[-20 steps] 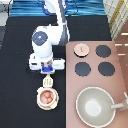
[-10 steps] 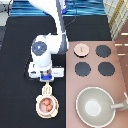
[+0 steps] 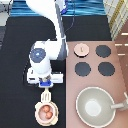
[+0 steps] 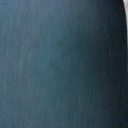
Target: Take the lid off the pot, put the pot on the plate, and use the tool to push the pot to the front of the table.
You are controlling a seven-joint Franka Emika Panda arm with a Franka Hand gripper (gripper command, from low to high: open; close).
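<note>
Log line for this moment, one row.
gripper: holding tool, behind pot | lid: off, on stove | pot: on plate, near table front

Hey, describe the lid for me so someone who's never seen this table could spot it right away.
Start at the pinkish-brown stove panel on the black table's right side in the exterior view. The lid lies on its top-left burner spot, far from the gripper, which holds the tool just behind the pot. Its neighbours are black burners; it alone is pinkish-tan with a centre knob.

White jointed arm, rounded grey-trimmed wrist, tool (image 3: 45, 85) with blue block
</note>
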